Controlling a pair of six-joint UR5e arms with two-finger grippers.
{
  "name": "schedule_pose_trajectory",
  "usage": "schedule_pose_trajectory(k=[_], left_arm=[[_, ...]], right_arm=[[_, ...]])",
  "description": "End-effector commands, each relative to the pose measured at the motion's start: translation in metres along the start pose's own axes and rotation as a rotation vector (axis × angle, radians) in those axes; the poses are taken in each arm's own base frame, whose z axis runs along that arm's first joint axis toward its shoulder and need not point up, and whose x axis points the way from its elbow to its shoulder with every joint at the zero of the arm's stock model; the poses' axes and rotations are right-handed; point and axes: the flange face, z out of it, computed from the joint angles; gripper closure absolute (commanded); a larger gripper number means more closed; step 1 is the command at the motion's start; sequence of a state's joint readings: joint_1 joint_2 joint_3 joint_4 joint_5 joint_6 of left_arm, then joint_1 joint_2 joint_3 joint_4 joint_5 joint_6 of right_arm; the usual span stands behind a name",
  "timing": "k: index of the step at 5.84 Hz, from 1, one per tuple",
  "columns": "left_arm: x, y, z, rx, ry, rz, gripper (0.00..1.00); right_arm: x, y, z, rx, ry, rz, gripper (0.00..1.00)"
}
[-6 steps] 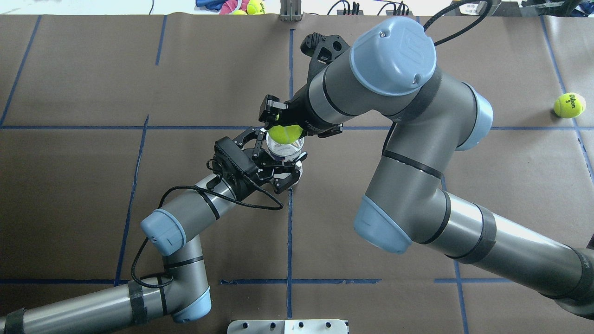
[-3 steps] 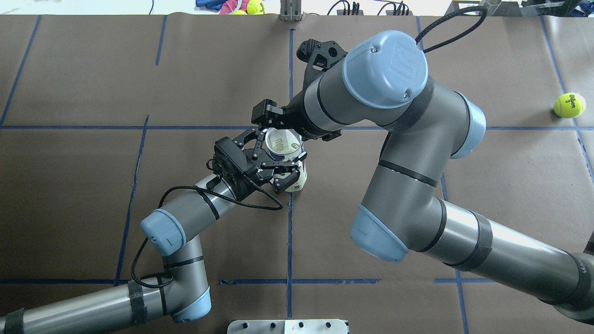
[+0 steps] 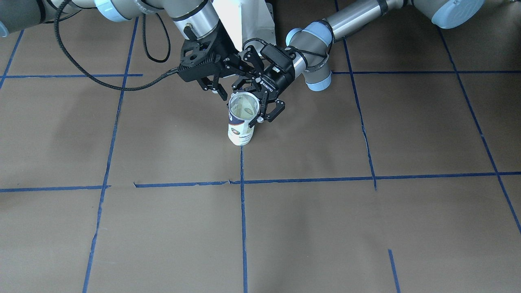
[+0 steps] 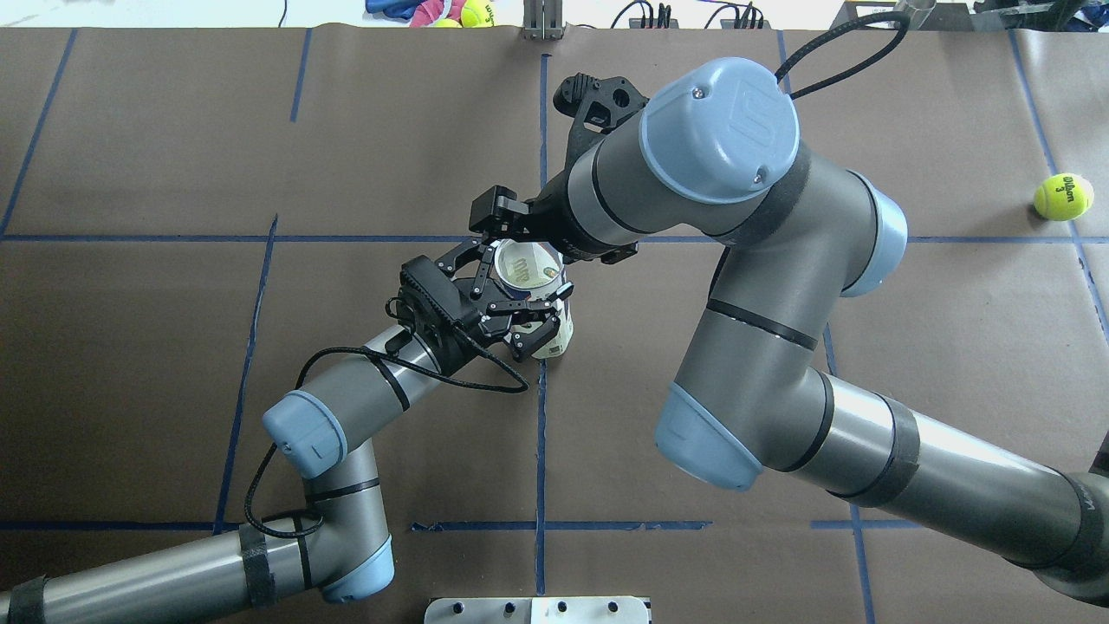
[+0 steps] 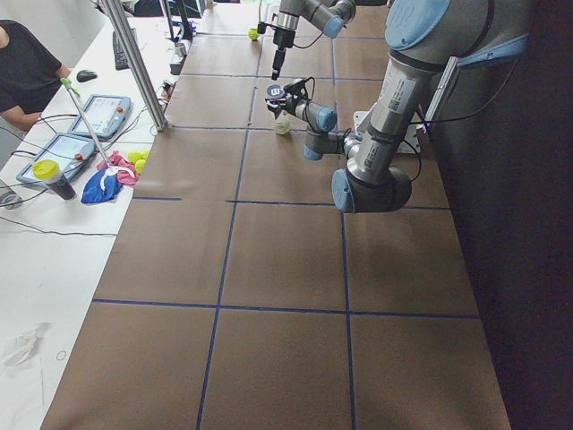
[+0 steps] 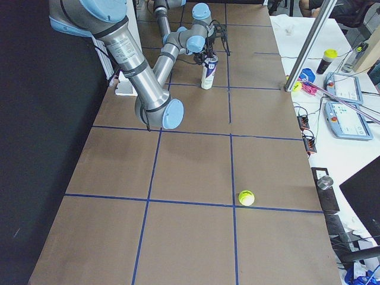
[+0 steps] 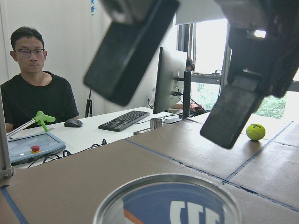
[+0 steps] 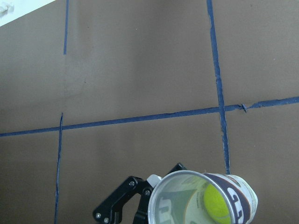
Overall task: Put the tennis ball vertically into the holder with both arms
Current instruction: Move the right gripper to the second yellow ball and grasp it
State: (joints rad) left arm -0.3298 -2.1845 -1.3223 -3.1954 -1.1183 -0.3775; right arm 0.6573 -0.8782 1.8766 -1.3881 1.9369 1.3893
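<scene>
The holder (image 3: 240, 131) is a Wilson can standing upright on the table, with its open rim up. It also shows in the overhead view (image 4: 559, 334). My left gripper (image 4: 523, 296) is shut on the holder near its top, and shows in the front view (image 3: 256, 101) too. The tennis ball (image 8: 216, 203) lies inside the holder, low against its wall. My right gripper (image 3: 215, 89) hangs just above and beside the rim, open and empty. Its two fingers (image 7: 133, 51) show spread apart over the rim (image 7: 168, 200) in the left wrist view.
A second tennis ball (image 4: 1063, 197) lies far to the right on the table and also shows in the right exterior view (image 6: 246, 198). More balls and cloth (image 4: 450, 12) lie past the far edge. Operators sit at a desk with tablets (image 5: 85, 116).
One second ago my right gripper held the ball over the holder's mouth. It has opened and the ball has dropped inside. The right arm has shifted slightly. The left arm has not moved.
</scene>
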Motion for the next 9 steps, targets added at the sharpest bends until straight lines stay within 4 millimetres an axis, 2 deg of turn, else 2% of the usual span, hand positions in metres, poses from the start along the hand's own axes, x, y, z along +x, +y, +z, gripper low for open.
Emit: schedule_pose_trajectory(k=[1,2,3,4,5,7,8,9], left_arm=[[0.001,-0.002,0.001,0.004,0.001,-0.002,0.19],[0.002,-0.003,0.001,0.006,0.002,-0.003,0.18],[0.002,-0.004,0.001,0.008,0.003,-0.004,0.15],[0.005,-0.006,0.0,0.011,0.007,-0.008,0.11],[0.016,0.003,-0.005,-0.004,0.022,-0.013,0.09],[0.021,0.0,-0.003,0.002,0.028,-0.016,0.07],[0.022,-0.002,-0.002,0.005,0.029,-0.018,0.06],[0.022,-0.001,-0.002,0.004,0.028,-0.017,0.05]], right_arm=[[0.11,-0.073,-0.057,-0.02,0.06,-0.026,0.07],[0.195,-0.101,-0.072,-0.023,0.144,-0.11,0.06],[0.259,-0.118,-0.083,-0.032,0.21,-0.182,0.05],[0.318,-0.144,-0.092,-0.068,0.249,-0.194,0.05],[0.376,-0.17,-0.095,-0.097,0.298,-0.256,0.05],[0.488,-0.22,-0.117,-0.16,0.333,-0.325,0.04],[0.532,-0.228,-0.111,-0.201,0.368,-0.352,0.03],[0.577,-0.237,-0.092,-0.229,0.429,-0.322,0.03]])
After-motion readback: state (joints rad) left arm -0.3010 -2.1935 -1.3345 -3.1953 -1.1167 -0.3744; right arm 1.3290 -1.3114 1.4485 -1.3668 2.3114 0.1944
